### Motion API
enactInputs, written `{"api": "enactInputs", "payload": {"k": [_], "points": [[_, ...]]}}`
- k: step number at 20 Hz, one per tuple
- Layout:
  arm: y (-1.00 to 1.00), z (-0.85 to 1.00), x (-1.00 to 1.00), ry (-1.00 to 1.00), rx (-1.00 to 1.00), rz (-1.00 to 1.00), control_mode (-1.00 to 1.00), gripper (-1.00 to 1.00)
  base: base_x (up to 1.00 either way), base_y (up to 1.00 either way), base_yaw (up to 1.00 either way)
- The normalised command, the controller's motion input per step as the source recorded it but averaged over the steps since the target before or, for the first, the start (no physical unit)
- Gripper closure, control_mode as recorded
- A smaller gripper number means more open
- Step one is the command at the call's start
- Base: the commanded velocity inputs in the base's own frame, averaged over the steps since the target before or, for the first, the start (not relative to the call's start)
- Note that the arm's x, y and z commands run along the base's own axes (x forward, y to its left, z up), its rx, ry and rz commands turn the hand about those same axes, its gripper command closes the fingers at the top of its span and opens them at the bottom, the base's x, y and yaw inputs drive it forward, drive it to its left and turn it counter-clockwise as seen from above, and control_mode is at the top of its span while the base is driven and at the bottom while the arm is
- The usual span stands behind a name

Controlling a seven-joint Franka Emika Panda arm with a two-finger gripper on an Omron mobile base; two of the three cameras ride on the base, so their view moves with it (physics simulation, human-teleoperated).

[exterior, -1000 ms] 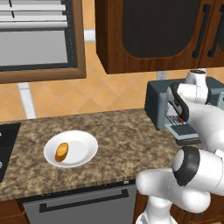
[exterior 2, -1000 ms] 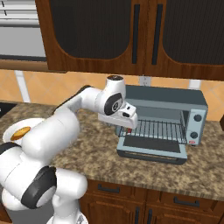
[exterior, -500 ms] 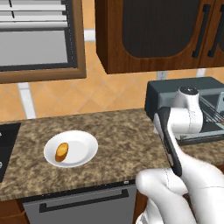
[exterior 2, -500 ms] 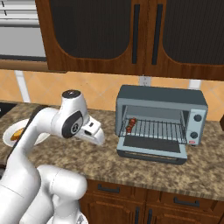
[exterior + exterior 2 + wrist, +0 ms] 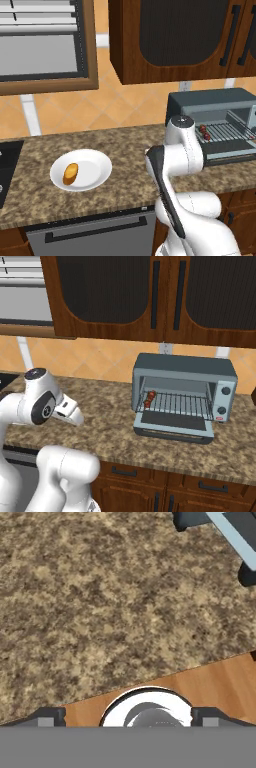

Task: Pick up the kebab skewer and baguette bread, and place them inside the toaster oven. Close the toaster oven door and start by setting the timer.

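While the boxy dark blue-grey toaster oven [image 5: 184, 391] stood on the speckled brown granite counter [image 5: 110, 426] with its light grey glass-windowed door [image 5: 173, 427] dropped open and flat in front, you had the short stick of dark red-brown meat chunks, the kebab skewer [image 5: 149, 400], lying on the wire rack [image 5: 180, 403] at the left end of the cavity; the left base view showed it too [image 5: 204, 132]. Your small golden-orange baguette bread [image 5: 71, 173] sat on the round white plate [image 5: 95, 170] well to the left of the oven, untouched. Your gripper [image 5: 127, 716] hung over bare counter near the wooden cabinet front [image 5: 215, 684], with a corner of the oven door at the top of the hand view. Its two dark fingertips [image 5: 47, 716] stood wide apart, with nothing between them. The white arm [image 5: 177, 160] was folded low between plate and oven.
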Motion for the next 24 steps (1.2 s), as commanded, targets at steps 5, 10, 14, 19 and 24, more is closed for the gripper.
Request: {"api": "enactInputs", "payload": {"k": [5,10,14,19,24], "points": [[1.0,0.26,0.32,0.0,0.0,0.0,-1.0,-1.0,0.0,0.0,0.0],[1.0,0.06,0.32,0.0,0.0,0.0,-1.0,-1.0,0.0,0.0,0.0],[1.0,-0.01,0.4,0.0,0.0,0.0,-1.0,-1.0,0.0,0.0,0.0],[0.97,-0.02,0.36,0.11,0.0,0.0,-1.0,-1.0,0.0,0.0,0.0],[0.59,-0.16,0.31,0.04,0.0,0.02,-1.0,-1.0,0.0,0.0,0.0]]}}
